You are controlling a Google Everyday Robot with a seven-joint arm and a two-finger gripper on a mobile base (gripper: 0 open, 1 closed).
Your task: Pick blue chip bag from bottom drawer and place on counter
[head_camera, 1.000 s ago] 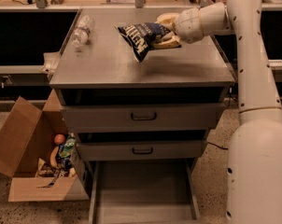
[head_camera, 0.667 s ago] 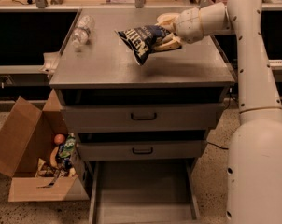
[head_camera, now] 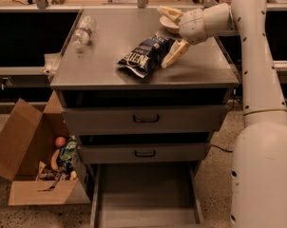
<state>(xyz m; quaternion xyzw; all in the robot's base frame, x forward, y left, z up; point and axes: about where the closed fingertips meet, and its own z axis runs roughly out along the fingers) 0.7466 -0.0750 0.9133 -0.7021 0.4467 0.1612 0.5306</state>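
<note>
Change since a second ago: we see the blue chip bag (head_camera: 146, 56) lower than it was; it hung tilted in the end effector (head_camera: 173, 33) above the surface, and now it lies on the bench (head_camera: 98, 68), left of the wrist.
End effector: at the upper right of the frame, over the right part of the bench; its two fingers stand wide apart with nothing between them. The lower finger (head_camera: 174, 53) sits just beside the bag's right edge, and we cannot tell whether it touches.
Blue chip bag: centre of the bench top, lying flat with its lettering up, well apart from the water bottle (head_camera: 81, 31) at the upper left.
Bottom drawer: the bottom drawer (head_camera: 146, 196) stands pulled out at the lower centre of the frame, and no bag shows in it.
Done, as we judge it: the pick from the drawer, the carry upward and the release on the bench all look complete.
Left, as we judge it: only drawing the arm back clear of the bag; the task does not ask for closing the drawer.
</note>
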